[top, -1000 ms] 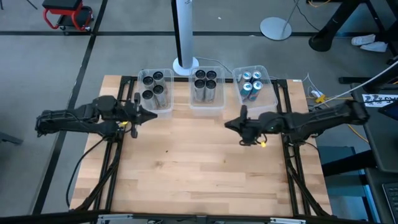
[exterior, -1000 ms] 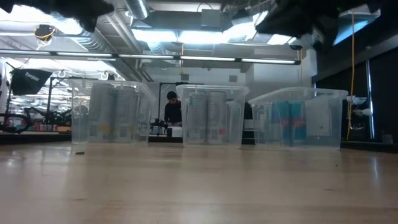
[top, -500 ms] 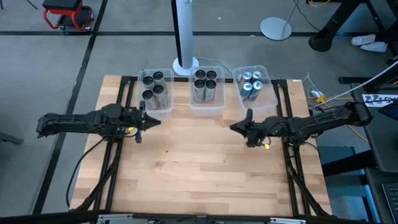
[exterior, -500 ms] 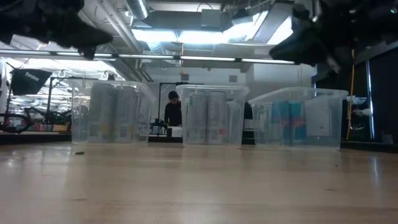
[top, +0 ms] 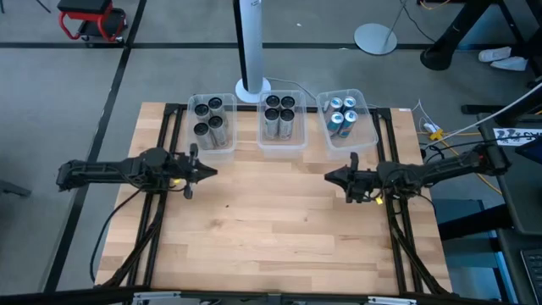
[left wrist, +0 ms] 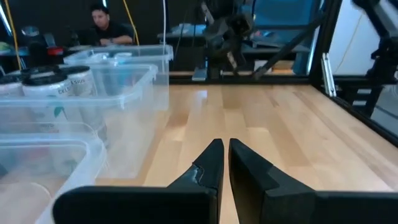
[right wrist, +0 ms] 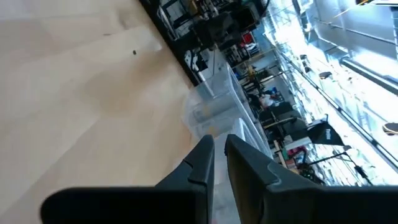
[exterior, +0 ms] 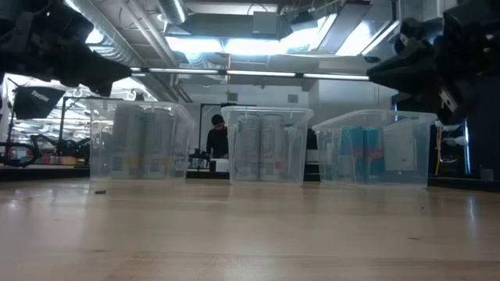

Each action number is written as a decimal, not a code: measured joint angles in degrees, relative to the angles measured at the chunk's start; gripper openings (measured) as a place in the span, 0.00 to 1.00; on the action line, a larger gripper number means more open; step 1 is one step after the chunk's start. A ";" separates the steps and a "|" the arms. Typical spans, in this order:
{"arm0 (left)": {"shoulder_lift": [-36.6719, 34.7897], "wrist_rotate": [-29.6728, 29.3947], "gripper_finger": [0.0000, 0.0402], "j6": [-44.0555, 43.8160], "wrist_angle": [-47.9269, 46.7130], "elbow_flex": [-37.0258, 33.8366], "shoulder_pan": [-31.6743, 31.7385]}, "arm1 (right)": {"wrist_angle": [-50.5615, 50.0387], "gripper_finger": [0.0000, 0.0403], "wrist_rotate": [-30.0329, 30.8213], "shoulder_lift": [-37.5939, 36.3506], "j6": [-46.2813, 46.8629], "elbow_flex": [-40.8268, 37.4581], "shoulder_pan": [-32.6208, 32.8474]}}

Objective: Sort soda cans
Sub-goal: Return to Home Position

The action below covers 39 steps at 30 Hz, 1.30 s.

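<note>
Wooden tabletop (top: 279, 229) carried three clear bins (top: 281, 144) lined along its far edge. From above I saw the cans (top: 279, 108) standing upright inside them, dark-topped in the left and middle bins and blue cans (top: 342, 114) in the right bin. That view also placed my left tool (top: 212, 170) just in front of the left bin and my right tool (top: 329, 176) in front of the right bin, tips pointing inward and well apart.

It could not show the finger gap. The wrist views did: the left fingers (left wrist: 210, 165) and the right fingers (right wrist: 200, 163) stood narrowed to a thin slit, holding nothing.

The low view showed both tools hanging higher than the bin rims, and a person (exterior: 216, 136) in the room behind the middle bin. My left wrist view caught the right arm (left wrist: 227, 34) across the tabletop.
</note>
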 joint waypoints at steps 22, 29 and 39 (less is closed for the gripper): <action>-10.06 -1.44 0.04 -2.94 -6.82 -1.20 -0.04 | -11.89 0.11 8.81 -22.20 -4.44 -6.86 0.07; -10.08 -3.77 0.04 -4.97 -6.83 -1.20 0.00 | -21.98 0.11 9.80 -36.35 -3.50 -6.88 0.04; -10.07 -4.73 0.04 -2.54 0.47 -3.86 0.43 | -22.96 0.11 6.84 -38.64 -3.66 -6.73 0.02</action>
